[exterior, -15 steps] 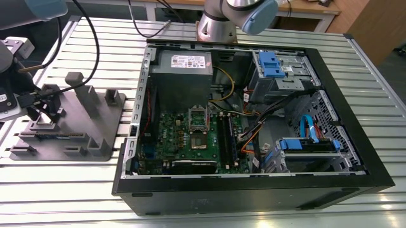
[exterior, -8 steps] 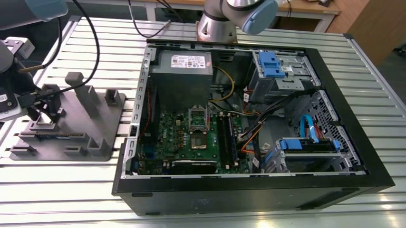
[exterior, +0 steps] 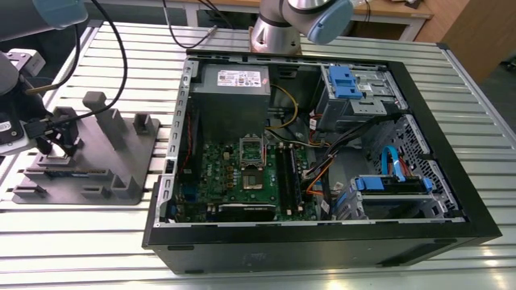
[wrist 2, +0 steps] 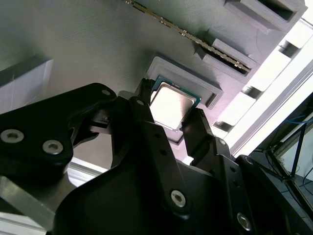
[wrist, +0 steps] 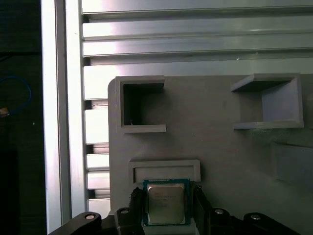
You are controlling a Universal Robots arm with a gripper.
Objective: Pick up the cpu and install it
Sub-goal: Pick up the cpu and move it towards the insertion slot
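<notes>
Ribbed aluminium slats form the counter (exterior: pixel 96 241) under the whole set-up. Your black tool (wrist 2: pixel 169 111) hangs low over the small flat square cpu (wrist 2: pixel 172 102), a silvery metal cap on a thin green rim. It sits so close around the chip that you cannot tell whether it is clenched on it or merely set about it. In both wrist views the cpu lies in a shallow raised seat (wrist: pixel 164 169) on the large grey plastic tray (wrist: pixel 220 147), which stands at the exterior view's left. Treat the chip as light, stiff and thin but delicate. The smooth cap looks slippery and the underside is likely the vulnerable face, so your hold belongs on two opposite edges of the rim, kept level, with gentle force. The seat's lip hugs the chip closely and could snag a corner if it tilts. Near it a thin circuit strip with a gold-toothed edge (wrist 2: pixel 195 38) stands in tray slots, and tall grey upright posts (exterior: pixel 101 115) rise near the tool. A black cable (exterior: pixel 121 60) hangs above the tray. Further off, the open black computer case (exterior: pixel 475 205) holds the green motherboard (exterior: pixel 217 175) with its silver metal socket frame (exterior: pixel 252 151). The case's side wall stands between tray and board, and loose orange wires (exterior: pixel 318 178) run near the socket.
</notes>
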